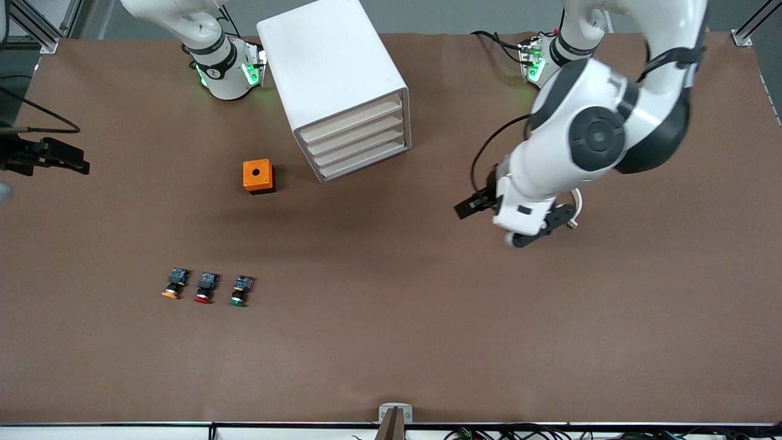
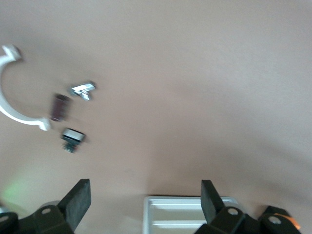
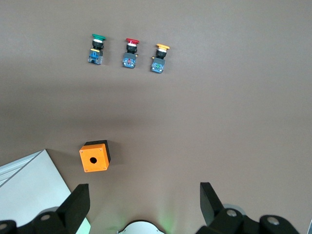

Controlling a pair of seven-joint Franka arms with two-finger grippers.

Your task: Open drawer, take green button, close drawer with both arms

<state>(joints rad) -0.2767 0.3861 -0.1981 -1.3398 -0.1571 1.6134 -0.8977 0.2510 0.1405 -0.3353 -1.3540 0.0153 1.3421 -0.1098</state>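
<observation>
On the counter (image 1: 427,336) the drawer (image 1: 361,160) sits shut; your left hand (image 1: 473,206) and right hand (image 1: 61,157) hover apart, so reach its front first.

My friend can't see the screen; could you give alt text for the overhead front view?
A white cabinet with four shut drawers stands on a brown table. Two robot arms hover with open pincers, the left pincer beside the cabinet.

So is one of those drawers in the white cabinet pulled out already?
No, all four drawers sit flush in the front of the white cabinet, none sticking out.
</observation>
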